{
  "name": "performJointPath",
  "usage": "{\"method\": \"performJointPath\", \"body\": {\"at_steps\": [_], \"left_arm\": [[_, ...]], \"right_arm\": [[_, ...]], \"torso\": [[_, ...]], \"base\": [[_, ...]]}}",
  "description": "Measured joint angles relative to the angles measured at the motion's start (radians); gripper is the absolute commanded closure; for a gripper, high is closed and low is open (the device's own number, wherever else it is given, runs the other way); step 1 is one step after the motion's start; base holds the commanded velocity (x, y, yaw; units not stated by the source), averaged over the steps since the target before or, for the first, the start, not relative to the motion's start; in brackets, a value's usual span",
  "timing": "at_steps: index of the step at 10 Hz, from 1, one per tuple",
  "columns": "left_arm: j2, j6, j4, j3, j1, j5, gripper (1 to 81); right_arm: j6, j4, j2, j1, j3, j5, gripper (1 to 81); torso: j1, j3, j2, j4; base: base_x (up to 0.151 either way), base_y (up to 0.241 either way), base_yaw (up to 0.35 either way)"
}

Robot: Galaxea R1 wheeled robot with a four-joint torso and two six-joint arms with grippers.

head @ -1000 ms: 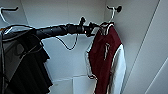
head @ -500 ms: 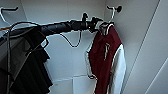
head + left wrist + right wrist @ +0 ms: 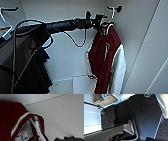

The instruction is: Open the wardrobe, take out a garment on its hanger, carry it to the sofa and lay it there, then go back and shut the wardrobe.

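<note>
I am looking into the open wardrobe [image 3: 65, 57], white inside. The garment [image 3: 105, 62], a maroon jacket with white sleeves, hangs at the right on the white hanger [image 3: 113, 13], whose hook sits over a dark peg near the top. My left arm comes in from the left, and my left gripper [image 3: 100, 21] is at the jacket's collar, right by the hanger's neck. In the left wrist view the striped collar of the garment [image 3: 15, 116] and a white bar of the hanger [image 3: 37, 130] are very close.
A black t-shirt [image 3: 32, 75] hangs at the left on its own white hanger [image 3: 5, 22], under my arm. A white door or side panel [image 3: 155, 50] stands at the right. A woven basket [image 3: 107, 100] appears in the right wrist view.
My left arm has reached a little further right, bringing the gripper up to the hanger's neck. The jacket still hangs in the same place.
</note>
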Motion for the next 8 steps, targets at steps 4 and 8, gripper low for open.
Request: {"method": "performJointPath", "body": {"at_steps": [4, 8], "left_arm": [[0.058, -0.041, 0.0, -0.093, 0.005, 0.004, 1.0], [0.112, -0.048, 0.001, -0.131, 0.025, 0.011, 1.0]], "right_arm": [[0.002, 0.0, 0.003, 0.0, -0.007, 0.0, 1.0], [0.002, 0.0, 0.005, 0.0, -0.015, 0.0, 1.0]], "torso": [[0.0, 0.0, 0.0, 0.0], [0.0, 0.0, 0.0, 0.0]], "base": [[0.0, 0.0, 0.0], [0.0, 0.0, 0.0]]}}
